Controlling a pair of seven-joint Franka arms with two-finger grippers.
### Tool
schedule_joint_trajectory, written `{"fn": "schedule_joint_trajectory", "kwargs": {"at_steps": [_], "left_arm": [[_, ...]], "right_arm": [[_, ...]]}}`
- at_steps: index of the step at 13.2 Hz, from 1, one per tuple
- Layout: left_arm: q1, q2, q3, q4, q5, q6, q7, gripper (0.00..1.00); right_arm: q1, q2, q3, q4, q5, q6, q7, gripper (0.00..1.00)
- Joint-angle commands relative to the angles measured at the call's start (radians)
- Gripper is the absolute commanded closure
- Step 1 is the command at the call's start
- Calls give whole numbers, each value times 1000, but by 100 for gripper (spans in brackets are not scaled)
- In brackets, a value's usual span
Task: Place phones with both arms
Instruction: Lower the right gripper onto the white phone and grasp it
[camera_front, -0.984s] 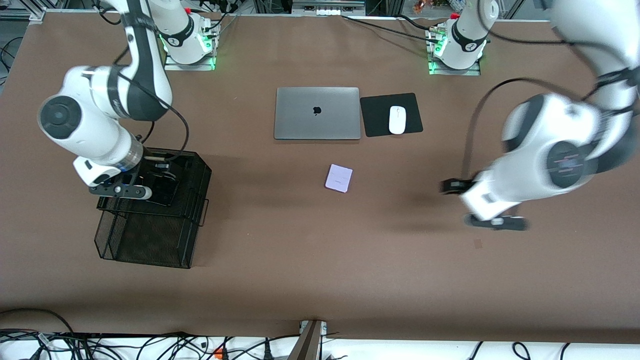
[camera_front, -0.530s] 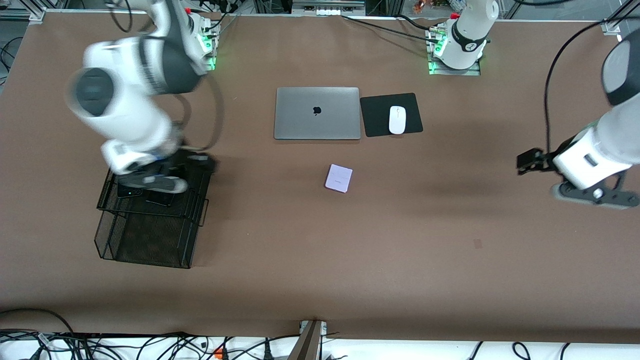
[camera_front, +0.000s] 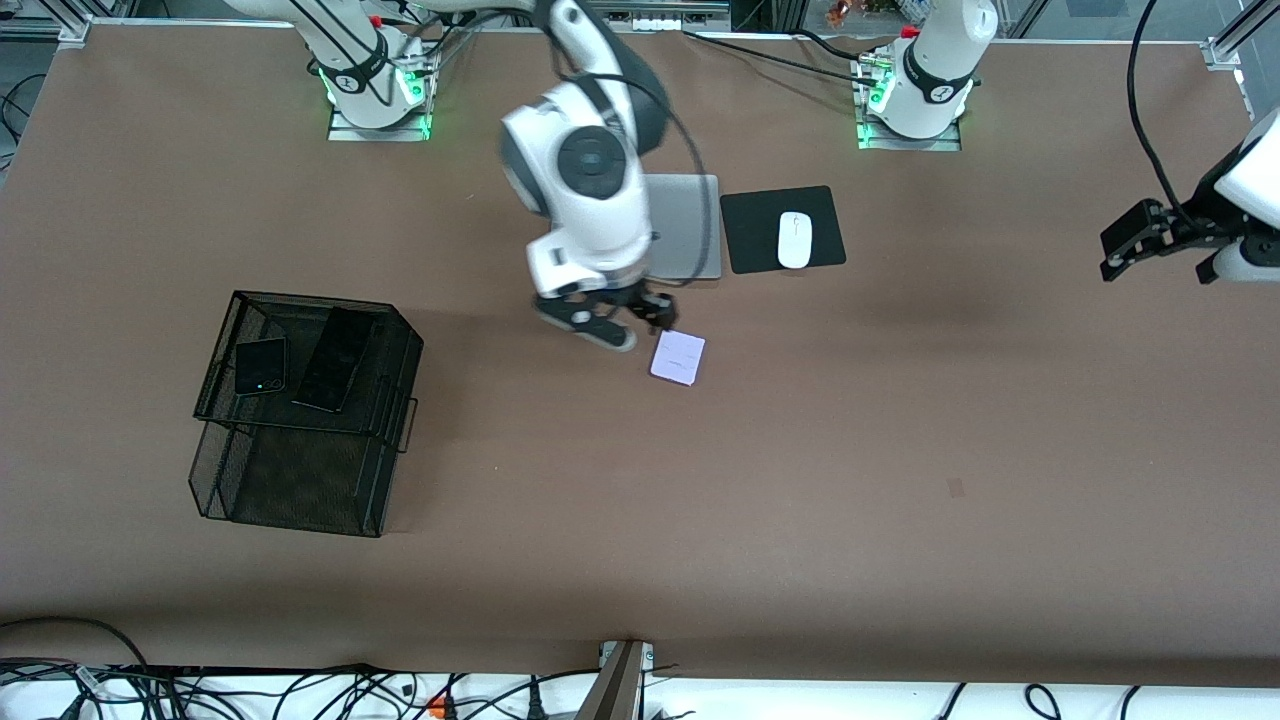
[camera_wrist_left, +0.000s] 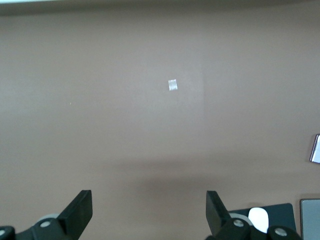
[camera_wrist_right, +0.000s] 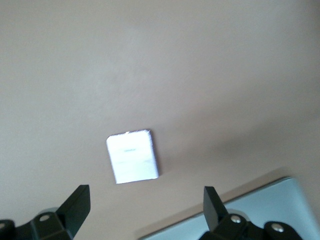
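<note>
A pale lilac note (camera_front: 678, 357) lies flat on the brown table, nearer to the front camera than the laptop. My right gripper (camera_front: 592, 326) hangs open and empty just beside it, over bare table; in the right wrist view the lilac note (camera_wrist_right: 132, 156) lies ahead of the open right gripper (camera_wrist_right: 145, 210). A squarish black phone (camera_front: 260, 366) and a long black phone (camera_front: 335, 360) rest side by side on top of the black mesh basket (camera_front: 300, 480). Out at the table's edge near its own end, my left gripper (camera_front: 1232, 266) is open and empty over bare table (camera_wrist_left: 148, 212).
A grey laptop (camera_front: 688, 230) lies closed, partly hidden by my right arm. Beside it a white mouse (camera_front: 794, 240) sits on a black pad (camera_front: 750, 235). The mesh basket stands toward the right arm's end.
My right arm has swung from the basket to the middle of the table, beside the lilac note. My left arm has drawn back toward its end of the table. Both black phones now show on the basket.
</note>
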Motion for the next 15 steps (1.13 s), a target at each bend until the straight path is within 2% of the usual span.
{"fn": "schedule_joint_trajectory", "kwargs": {"at_steps": [1, 7, 15], "left_arm": [[-3, 11, -2, 10, -20, -10, 25, 0], [-11, 11, -6, 12, -20, -13, 22, 0], [0, 13, -4, 12, -20, -22, 25, 0]], "right_arm": [[51, 130, -7, 48, 4, 94, 112, 0], [102, 259, -7, 38, 2, 226, 151, 0], [100, 316, -7, 39, -41, 318, 131, 0]]}}
